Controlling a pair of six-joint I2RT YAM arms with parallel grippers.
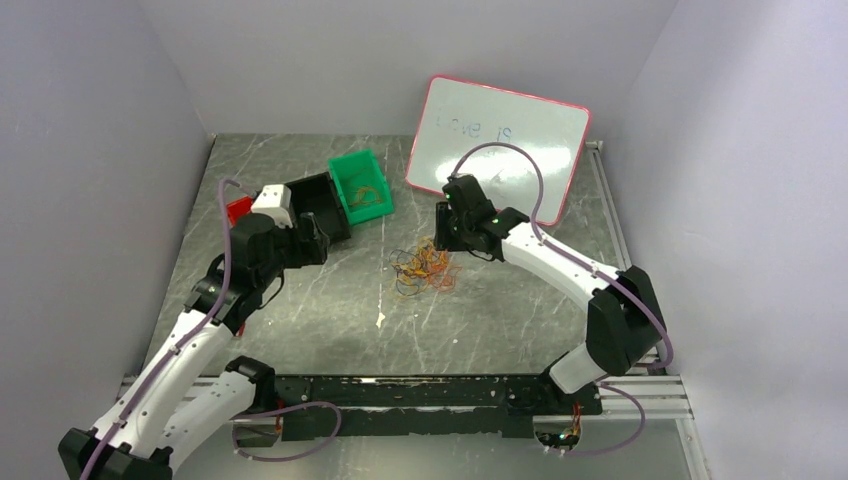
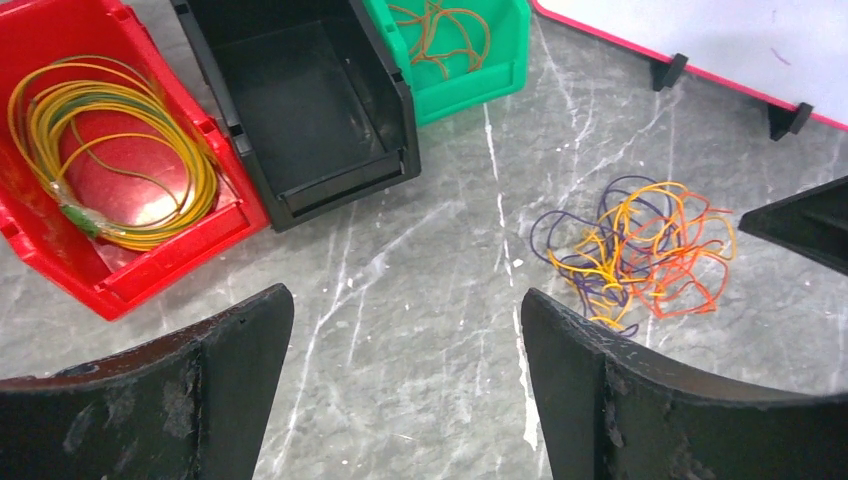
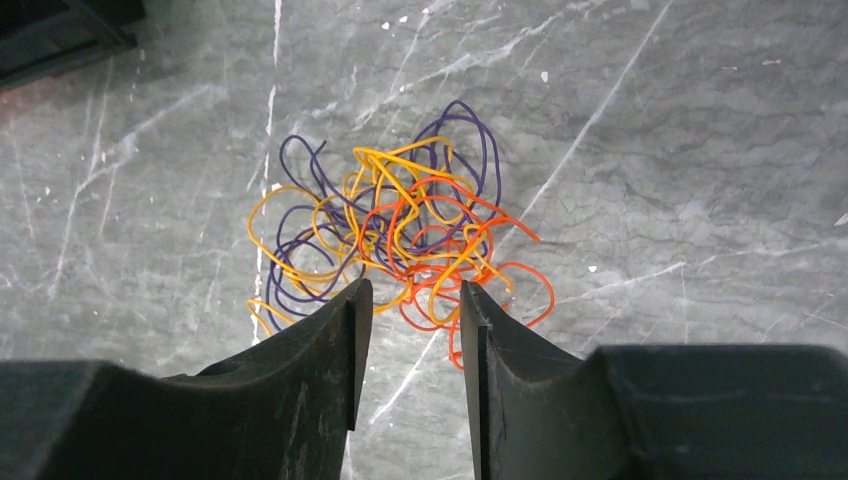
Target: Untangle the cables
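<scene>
Right wrist view looks straight down on the cables (image 3: 400, 240), a loose tangle of orange, yellow and dark purple strands lying on the grey marbled counter (image 3: 650, 150). The right hand (image 3: 414, 290) stands over the tangle's near edge with only a narrow gap between its fingers. Bare counter shows in that gap, and no strand is pinched there.

Left wrist view shows the left hand (image 2: 405, 300) spread wide, holding and touching nothing, with the cables (image 2: 635, 250) well off to its right. This view shows best into the bins: a yellow-green coil (image 2: 110, 150) lies in the red bin (image 2: 60, 270), a black bin (image 2: 340, 185) stands beside it, and an orange strand (image 2: 440, 25) lies in the green bin (image 2: 470, 85).

Top external view places the cables (image 1: 425, 268) near the counter's middle. The right hand (image 1: 445, 235) is just beyond them and the left hand (image 1: 320, 240) is by the bins. A whiteboard (image 1: 500, 140) leans at the far edge.
</scene>
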